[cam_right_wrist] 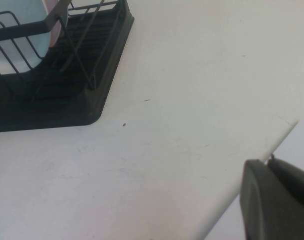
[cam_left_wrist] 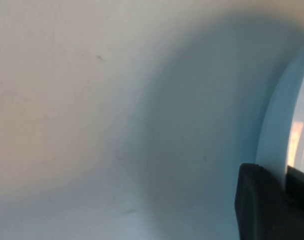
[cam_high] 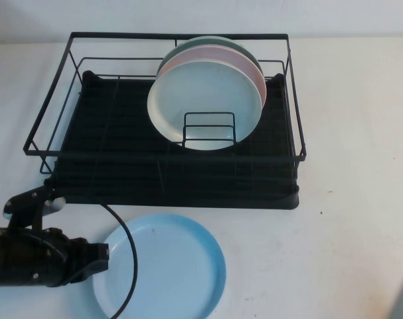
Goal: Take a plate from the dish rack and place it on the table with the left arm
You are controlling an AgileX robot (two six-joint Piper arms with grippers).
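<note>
The plate (cam_high: 168, 266) is round, sky-blue and shiny, with a low raised rim. It lies flat on the white table (cam_high: 347, 239), just in front of the dish rack (cam_high: 168, 166) and a bit apart from it. The left claw (cam_high: 101, 259) is at the plate's left edge, with a black finger (cam_left_wrist: 257, 205) by the rim. The dish rack is black wire on a black tray, standing farther back on the table. The right claw (cam_right_wrist: 277, 200) is off to the right of the rack, above the table.

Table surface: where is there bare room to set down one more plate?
Bare table lies right of the dish rack, down to the near right corner. The near left is crowded: the blue plate lies flat there, the left gripper at its rim. The right gripper hangs over the table's right edge.
</note>
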